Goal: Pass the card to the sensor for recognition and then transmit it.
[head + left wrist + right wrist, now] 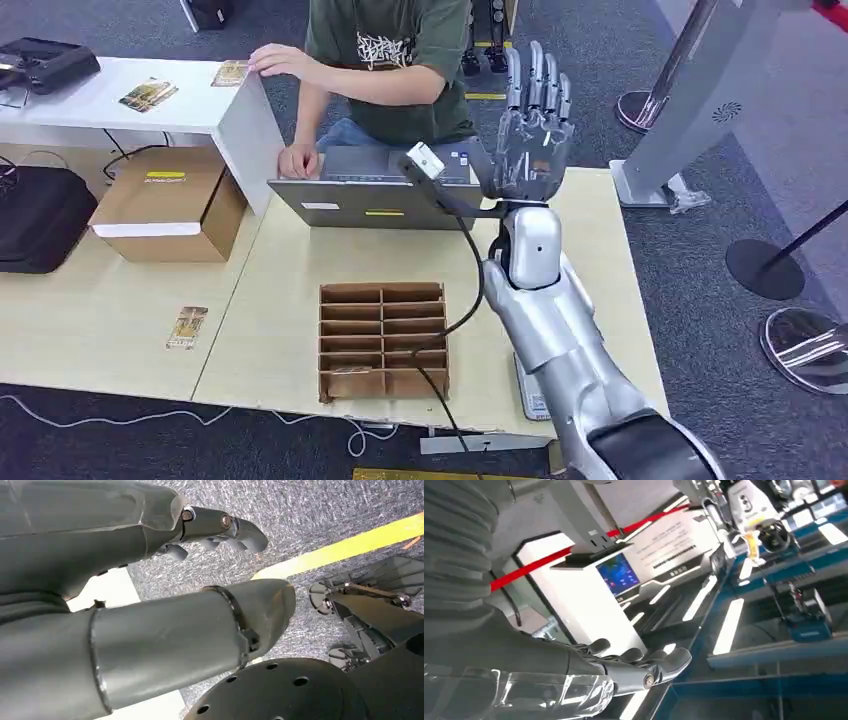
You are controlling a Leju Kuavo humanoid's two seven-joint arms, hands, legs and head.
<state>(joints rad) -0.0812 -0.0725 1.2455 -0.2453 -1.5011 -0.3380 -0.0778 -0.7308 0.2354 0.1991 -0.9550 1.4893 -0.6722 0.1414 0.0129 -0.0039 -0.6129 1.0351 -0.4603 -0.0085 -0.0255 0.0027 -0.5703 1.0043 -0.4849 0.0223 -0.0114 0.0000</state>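
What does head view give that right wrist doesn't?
Head view alone: the table, the cardboard divider box, a card lying on the table, the laptop and a person behind it. Right wrist view alone: a white kiosk with a blue screen and a red barrier band. Shared: the right hand, raised with fingers extended and holding nothing; its fingers also show in the wrist view.

From high on my body, the head camera looks forward and down over the table (pixel 120 320), my raised right hand (pixel 533 125) at upper centre. My right wrist camera, close behind that hand (pixel 624 672), faces outward across the room. My left wrist camera, close behind my left hand (pixel 150 580), looks down at carpet (pixel 325 510).
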